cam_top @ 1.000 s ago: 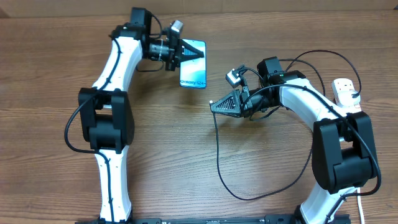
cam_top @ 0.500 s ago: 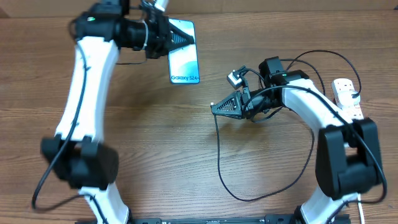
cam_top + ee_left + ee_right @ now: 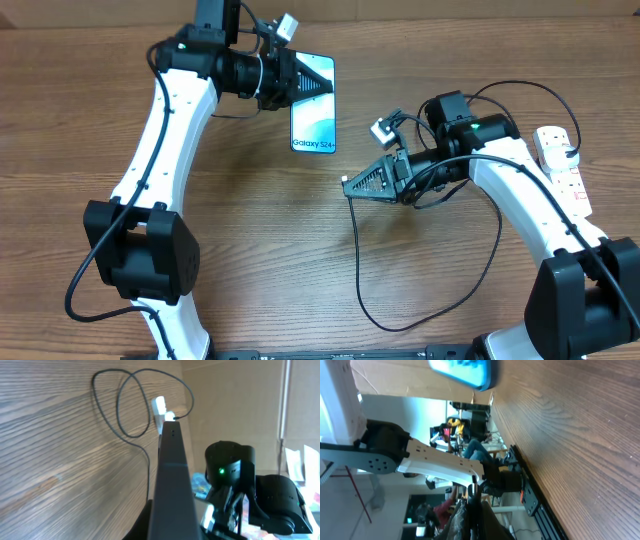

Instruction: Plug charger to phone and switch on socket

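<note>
Brown wood grain covers the bench (image 3: pixel 250 230), and the phone (image 3: pixel 314 125) serves as the fixed mark. It faces screen-up, light blue, with its "Galaxy S24+" lettering at the end nearer the arm bases; the left end effector (image 3: pixel 318 78) is clamped on the phone's far end, its black fingers overlapping the top of the screen; in the left wrist view the phone runs edge-on up the middle as a slim dark strip, and whether its free end touches the wood I cannot tell; right of the phone's lettered end, near it but apart, the right end effector (image 3: pixel 350 185) has its fingers together on the charger (image 3: pixel 357 260) at the connector end; from there the thin black cable runs away from the phone toward the arm bases, sweeps round in a wide loop and climbs back behind the right arm; well to the right of the phone, beyond that arm, the socket (image 3: pixel 553 145) shows as a white strip with small red marks, partly hidden by the arm's white link; the right wrist view catches the phone only as a blurred blue shape at its top edge.
</note>
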